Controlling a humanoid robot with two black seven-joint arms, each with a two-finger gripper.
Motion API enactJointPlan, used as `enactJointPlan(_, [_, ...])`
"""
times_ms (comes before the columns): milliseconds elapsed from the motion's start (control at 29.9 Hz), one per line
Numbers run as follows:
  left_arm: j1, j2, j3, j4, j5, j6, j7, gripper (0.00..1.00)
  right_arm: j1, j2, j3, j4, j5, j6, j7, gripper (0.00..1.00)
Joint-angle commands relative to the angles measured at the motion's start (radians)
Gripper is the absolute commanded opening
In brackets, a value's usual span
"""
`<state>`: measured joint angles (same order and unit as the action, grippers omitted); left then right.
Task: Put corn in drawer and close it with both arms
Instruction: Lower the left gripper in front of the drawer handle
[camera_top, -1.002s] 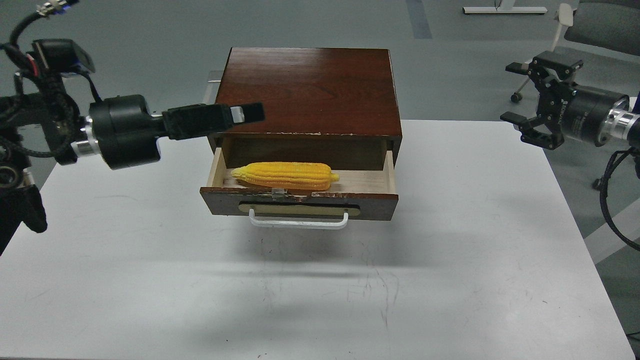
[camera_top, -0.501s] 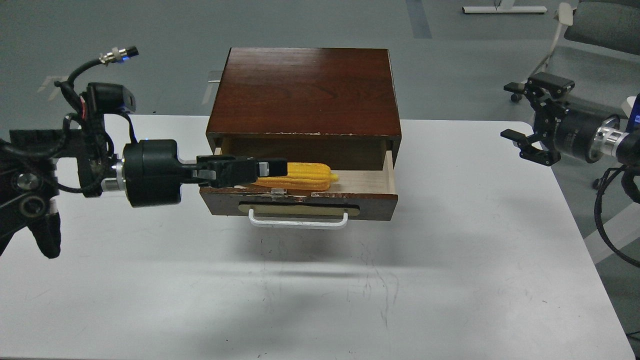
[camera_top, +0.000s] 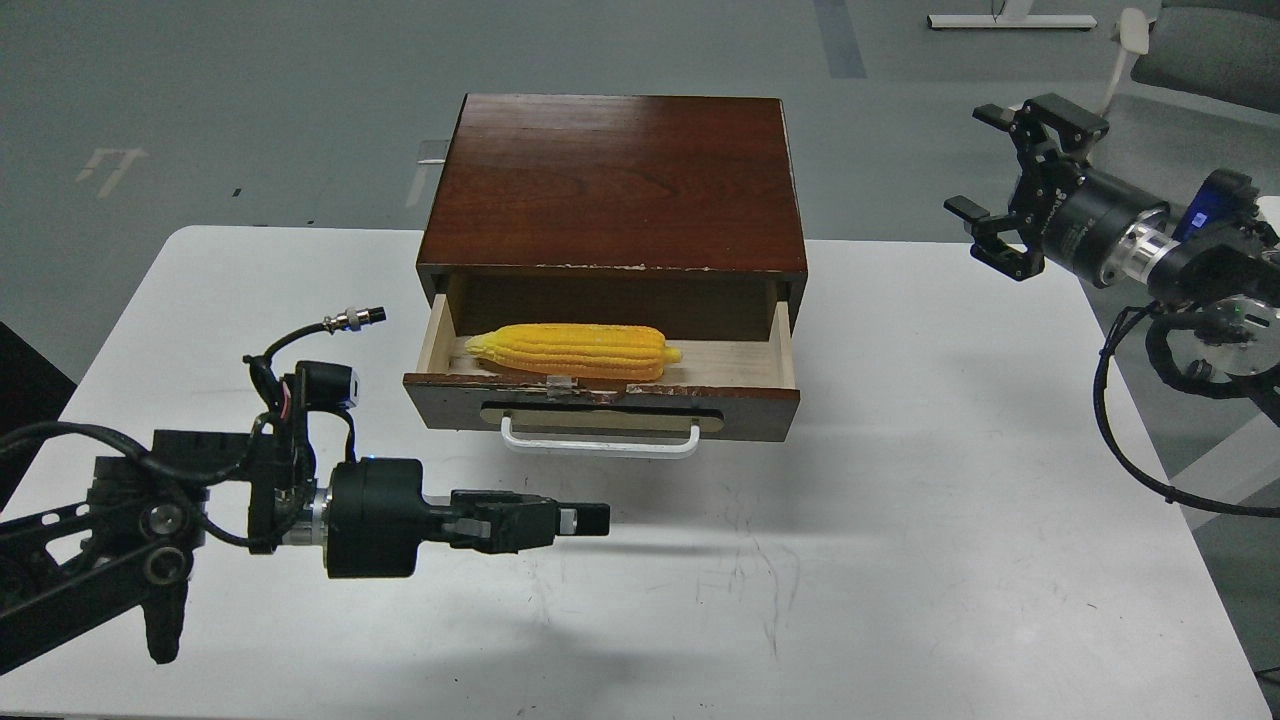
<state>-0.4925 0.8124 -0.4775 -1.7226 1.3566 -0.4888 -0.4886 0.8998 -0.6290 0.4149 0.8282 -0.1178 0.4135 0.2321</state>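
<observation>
A dark reddish-brown wooden box (camera_top: 612, 185) sits toward the far side of a white table (camera_top: 900, 560). Its drawer (camera_top: 600, 405) is pulled out toward me, and the yellow corn (camera_top: 572, 351) lies lengthwise inside it, on the pale wood floor, just behind the drawer front. A white bar handle (camera_top: 600, 443) hangs on that front. My left gripper (camera_top: 585, 520) hovers over the table in front of the box, below the handle and apart from it, fingers drawn together and holding nothing. My right gripper (camera_top: 1010, 170) hangs off to the right of the box, well apart, fingers spread wide and empty.
</observation>
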Motion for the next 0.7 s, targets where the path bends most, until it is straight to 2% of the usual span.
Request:
enactJointPlan(0, [0.046, -0.021, -0.001, 0.001, -0.031, 0.000, 0.000, 0.00, -0.064, 0.035, 0.082, -0.030, 0.058, -0.001, 0.018, 0.94])
enactJointPlan(234, [0.057, -0.067, -0.013, 0.046, -0.054, 0.000, 0.000, 0.00, -0.177, 0.037, 0.192, -0.044, 0.121, -0.001, 0.021, 0.94])
enactJointPlan(434, [0.057, -0.096, -0.015, 0.081, -0.116, 0.048, 0.000, 0.00, -0.214, 0.032, 0.189, -0.032, 0.122, 0.016, 0.056, 0.94])
enactJointPlan(668, [0.057, -0.121, -0.016, 0.126, -0.131, 0.075, 0.000, 0.00, -0.214, 0.035, 0.180, -0.031, 0.121, 0.013, 0.056, 0.95])
